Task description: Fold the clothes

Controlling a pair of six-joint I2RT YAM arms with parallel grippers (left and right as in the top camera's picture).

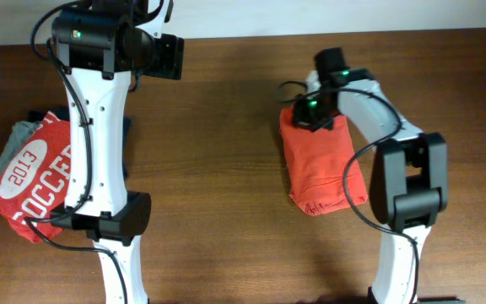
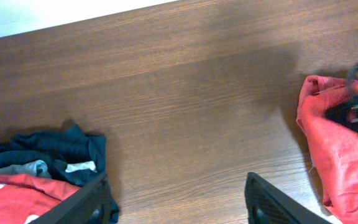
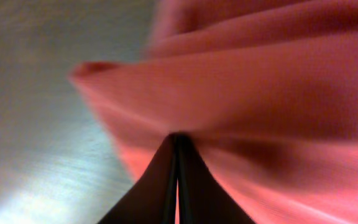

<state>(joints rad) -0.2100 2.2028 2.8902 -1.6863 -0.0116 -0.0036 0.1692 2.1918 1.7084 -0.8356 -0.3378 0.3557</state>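
1. Table [image 1: 226,127]: dark brown wood grain. It carries all the items below.

2. Arms: the left arm [image 1: 99,143] reaches up the left side of the overhead view and crosses over the right part of the garment pile. The right arm [image 1: 395,169] bends in from the right, and its cable loops over the T-shirt's right edge.

3. T-shirt [image 1: 315,165]: orange-red, lying folded into a compact upright rectangle on the table, right of centre and well apart from the pile. Its upward face is plain. The far end is bunched and lifted into a ridge in the right wrist view [image 3: 260,93]. In the left wrist view it lies at the right edge [image 2: 347,162].

4. Garment pile, at the left edge of the table:
   - Red shirt [image 1: 32,181], uppermost, with white print. "2013" is readable. The larger letters below run under the left arm, and "OCCE" can be made out.
   - Navy garment [image 2: 61,149], crumpled behind the red shirt.
   - Grey garment [image 2: 23,168], showing between the two.

5. Right pincer [image 1: 315,114]: clenched, fingers pressed flat together [image 3: 178,140]. It is set at the far edge of the T-shirt, and the cloth gathers directly at the tips, so the grasp is on a fold of the T-shirt.

6. Left pincer [image 2: 178,186]: released, fingers [image 2: 86,202] spread wide, holding nothing. It sits over bare table between the pile and the T-shirt, touching neither.

7. Label [image 2: 81,167]: small and white, on the navy garment. Its text is too small to read.
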